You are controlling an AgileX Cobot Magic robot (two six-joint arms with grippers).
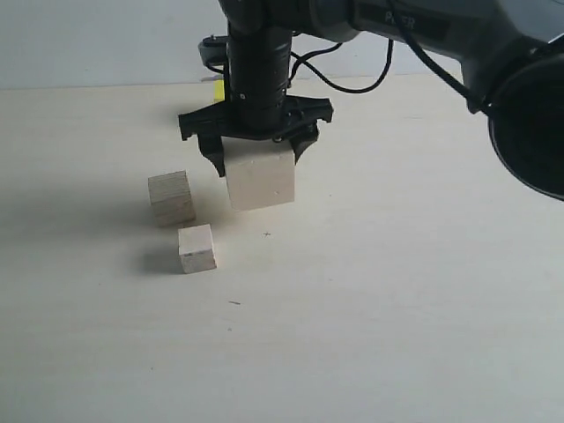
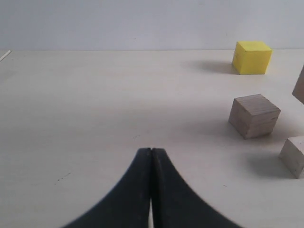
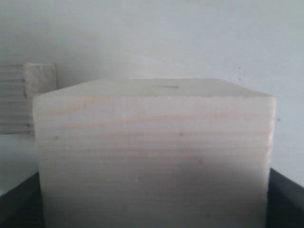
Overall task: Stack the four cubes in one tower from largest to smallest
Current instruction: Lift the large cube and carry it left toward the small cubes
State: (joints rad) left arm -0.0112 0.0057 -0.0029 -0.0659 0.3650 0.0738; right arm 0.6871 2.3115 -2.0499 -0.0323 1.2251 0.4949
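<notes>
The right gripper point(image 1: 258, 161) is clamped on the large pale wood cube point(image 1: 260, 179), one black finger against each of two opposite side faces; the cube sits slightly rotated near the middle of the table point(image 1: 397, 308), and the views do not settle whether its underside touches the surface; in the right wrist view this cube point(image 3: 152, 156) fills most of the frame between the dark fingers. The layered-grain plywood cube point(image 1: 171, 196) stands on the table just left of the held cube, apart from it; the smallest pale wood cube point(image 1: 196, 248) stands in front of the plywood cube, close to it but not touching. The bright yellow cube point(image 2: 251, 57) stands alone farther back, well apart from the others; in the exterior view only a sliver of it shows behind the right arm. The left gripper point(image 2: 151, 153) has its two black fingers pressed together with nothing between them, well above bare table, away from all four cubes.
</notes>
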